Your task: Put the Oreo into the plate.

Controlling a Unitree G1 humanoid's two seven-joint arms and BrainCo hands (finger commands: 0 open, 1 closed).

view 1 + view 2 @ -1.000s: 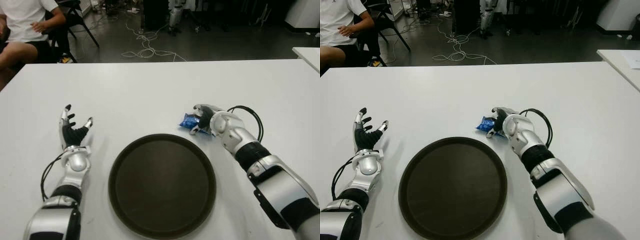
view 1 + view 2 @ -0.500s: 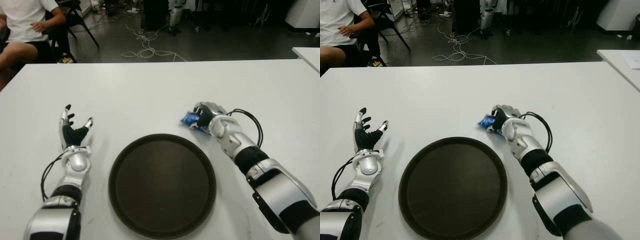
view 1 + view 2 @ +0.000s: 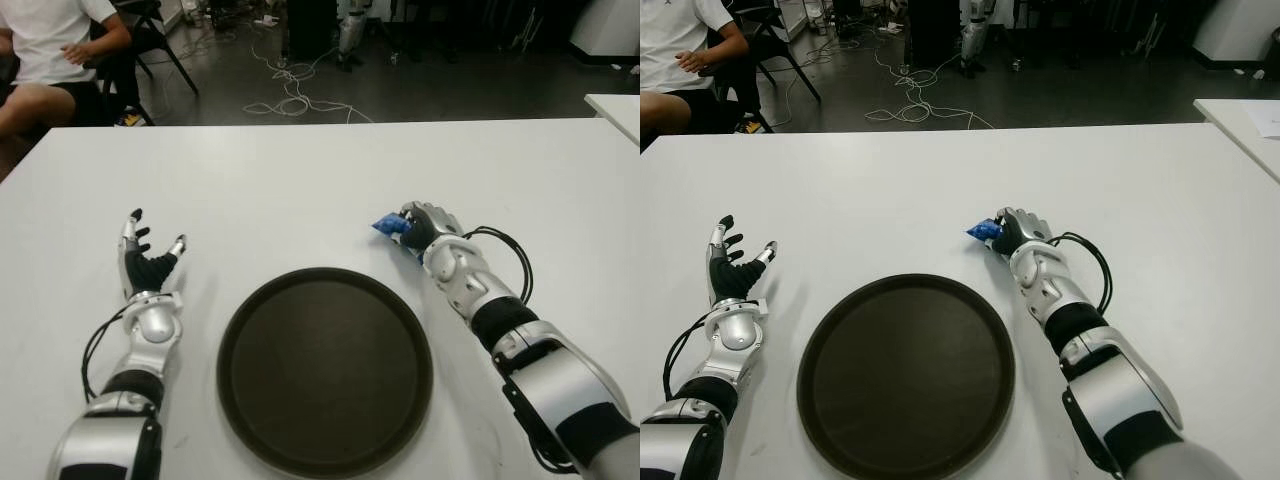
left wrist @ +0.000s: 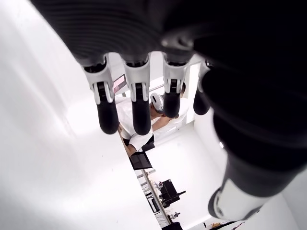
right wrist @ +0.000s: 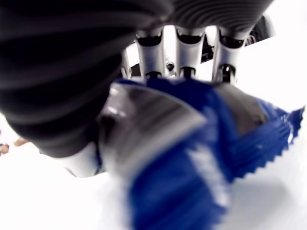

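— Blue pack, shiny. Where now?

— Oreo pinched tight in right hand, just past the far right edge of plate. Fingers curled round the wrapper, seen close in the right wrist view. Cannot tell if lifted off table or touching it.

— Next bit, done well?

— Probably: keep the squeeze firm but soft, so no crushed biscuit. Lift a little first. Bring it back over the plate rim, toward the middle of the plate. Go low, then let go. No dropping from high up, or maybe a bounce out.

— Anything in the way?

— Nothing between Oreo and plate. Plate bare inside, dark and round. Raised rim only: clear it, no bumping.

— Other hand?

— Left hand to the left of the plate, well apart from it, fingers spread, holding nothing. No trouble from there.

— Anything else around?

— Black cable looped by the right wrist, right of the plate; could snag, so slow moves. Person sitting on a chair far past the plate, beyond the table. Wires on the floor there too. None of it near.
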